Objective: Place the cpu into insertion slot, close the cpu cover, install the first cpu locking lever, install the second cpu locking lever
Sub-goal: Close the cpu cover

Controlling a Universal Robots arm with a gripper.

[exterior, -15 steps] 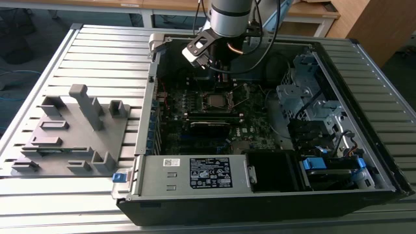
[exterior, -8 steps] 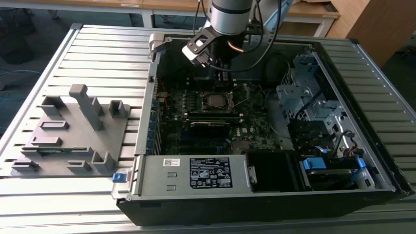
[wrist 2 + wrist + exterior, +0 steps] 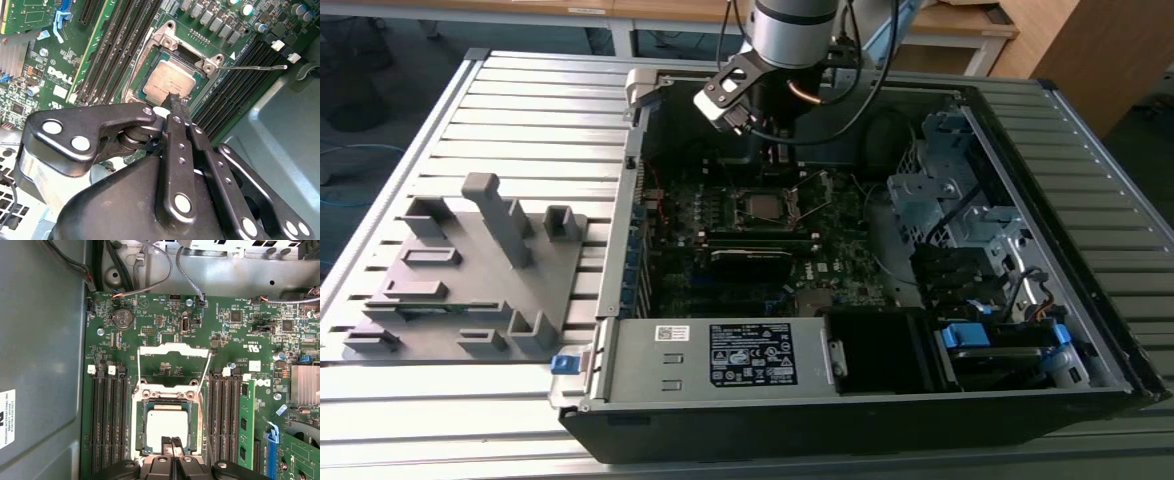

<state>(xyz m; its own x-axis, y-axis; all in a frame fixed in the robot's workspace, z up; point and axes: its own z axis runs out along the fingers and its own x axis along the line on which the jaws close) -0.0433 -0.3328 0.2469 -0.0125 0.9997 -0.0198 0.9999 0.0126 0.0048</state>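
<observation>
The arm (image 3: 794, 30) reaches down from above into the open computer case (image 3: 1067, 250), which lies on the slatted tabletop (image 3: 520, 100). The wrist is pitched steeply downward over the green motherboard (image 3: 150, 320). Look at the fingers (image 3: 172, 452): in both wrist views they are clenched together into one thin black point, with nothing pinched between them.

That point hangs right at the near edge of the cpu (image 3: 167, 420). In the second wrist view the fingers (image 3: 176, 130) end just over the chip's rim, though I cannot tell if they touch it. The cpu (image 3: 167, 82) lies flat and square inside the insertion slot (image 3: 142, 426), silver top up, just ahead of the fingertips.

Beyond the chip, farther from the fingers, the cpu cover (image 3: 172, 346) stands swung open, and board shows through its cut-out centre. A thin locking lever (image 3: 255, 67) sticks out free to one side of the socket, over the memory slots (image 3: 225, 420). Well away from the fingers, outside the case, a grey fixture (image 3: 467, 260) sits on the tabletop.
</observation>
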